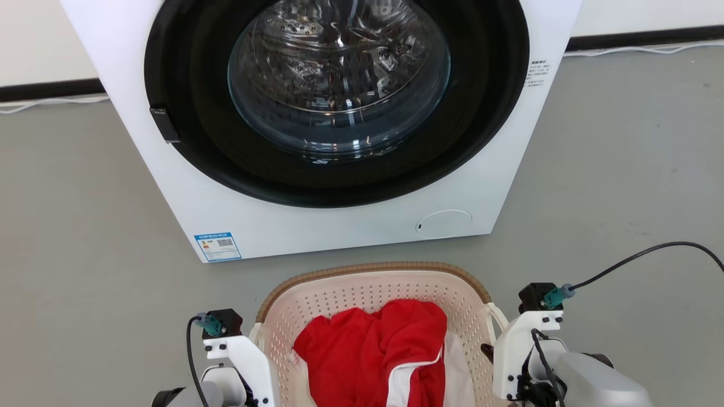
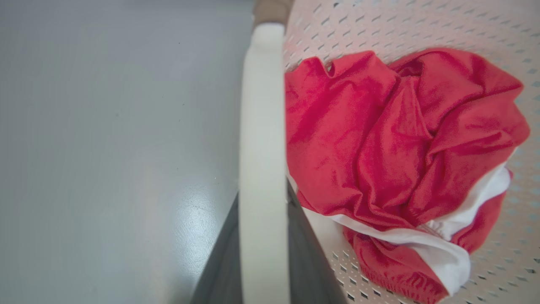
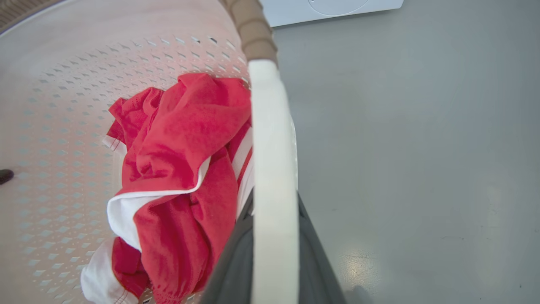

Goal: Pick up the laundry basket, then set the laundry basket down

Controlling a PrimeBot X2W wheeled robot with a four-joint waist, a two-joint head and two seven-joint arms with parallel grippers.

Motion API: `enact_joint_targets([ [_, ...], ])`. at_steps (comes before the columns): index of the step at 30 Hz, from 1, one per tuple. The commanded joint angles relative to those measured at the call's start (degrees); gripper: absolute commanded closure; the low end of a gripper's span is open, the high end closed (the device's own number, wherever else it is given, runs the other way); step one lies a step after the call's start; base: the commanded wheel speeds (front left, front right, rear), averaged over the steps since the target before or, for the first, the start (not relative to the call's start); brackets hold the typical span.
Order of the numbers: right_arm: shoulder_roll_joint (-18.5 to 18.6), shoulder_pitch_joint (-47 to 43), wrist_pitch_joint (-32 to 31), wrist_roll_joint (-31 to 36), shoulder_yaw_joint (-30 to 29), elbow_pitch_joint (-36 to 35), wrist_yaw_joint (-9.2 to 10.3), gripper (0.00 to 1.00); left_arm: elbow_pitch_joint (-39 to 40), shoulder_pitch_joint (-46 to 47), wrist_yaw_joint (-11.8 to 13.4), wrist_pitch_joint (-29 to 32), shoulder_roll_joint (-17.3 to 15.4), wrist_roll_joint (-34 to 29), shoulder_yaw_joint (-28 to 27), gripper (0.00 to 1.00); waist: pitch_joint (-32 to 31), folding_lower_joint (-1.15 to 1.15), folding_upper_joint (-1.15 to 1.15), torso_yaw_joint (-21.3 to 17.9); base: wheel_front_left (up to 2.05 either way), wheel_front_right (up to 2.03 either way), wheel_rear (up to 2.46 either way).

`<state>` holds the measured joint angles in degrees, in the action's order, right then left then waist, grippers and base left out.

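The laundry basket [image 1: 350,294], cream with perforated walls and a brown woven-look rim, sits low in the head view between my two wrists. A red and white garment [image 1: 373,350] lies bunched inside it. In the left wrist view my left gripper [image 2: 263,198] is shut on the basket's white side handle [image 2: 261,126], one dark finger on each side. My right gripper [image 3: 274,198] is shut the same way on the other white handle [image 3: 270,126]. Whether the basket's base touches the floor is hidden.
A white front-loading washer [image 1: 339,226] with its round glass door [image 1: 339,73] closed stands just beyond the basket. Grey floor [image 1: 622,169] spreads to both sides. A black cable [image 1: 639,254] arcs up from my right wrist. A wall with a dark baseboard [image 1: 645,39] runs behind.
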<state>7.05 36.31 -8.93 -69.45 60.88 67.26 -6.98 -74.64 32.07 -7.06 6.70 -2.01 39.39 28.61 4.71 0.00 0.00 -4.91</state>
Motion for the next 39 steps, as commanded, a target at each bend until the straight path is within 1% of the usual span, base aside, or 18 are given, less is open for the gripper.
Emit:
enact_joint_targets([
  [1,-0.67,-0.54,-0.65,-0.72,0.64,-1.25,-0.51,1.0,0.79,0.16,-0.43,0.44,-0.87,0.7,-0.88,1.0,-0.45,0.0,0.0,-0.13,0.0,0.0,0.0],
  [5,-0.41,-0.8,-2.35,-2.02,1.48,-1.81,-0.51,1.0,0.75,-0.24,-0.43,2.49,-0.87,1.35,-0.44,1.0,-1.13,0.0,0.0,-0.16,0.0,0.0,0.0],
  [15,-0.08,-0.82,-3.71,-3.8,2.92,-2.43,-0.51,1.0,0.71,-0.44,-0.39,3.31,-0.93,1.93,-0.19,1.0,-1.57,0.0,0.0,-0.29,0.0,0.0,0.0],
  [23,0.24,-0.68,-2.88,-4.93,4.1,-3.52,-0.51,1.0,0.69,-0.45,-0.21,3.55,-0.92,2.35,0.05,1.0,-1.42,0.0,0.0,-0.34,0.0,0.0,0.0],
  [39,0.25,-0.25,-1.87,-7.0,6.25,-3.56,-0.51,1.0,0.69,-0.29,-0.06,3.19,-0.97,3.07,0.5,1.0,-1.3,0.0,0.0,-0.37,0.0,0.0,0.0],
])
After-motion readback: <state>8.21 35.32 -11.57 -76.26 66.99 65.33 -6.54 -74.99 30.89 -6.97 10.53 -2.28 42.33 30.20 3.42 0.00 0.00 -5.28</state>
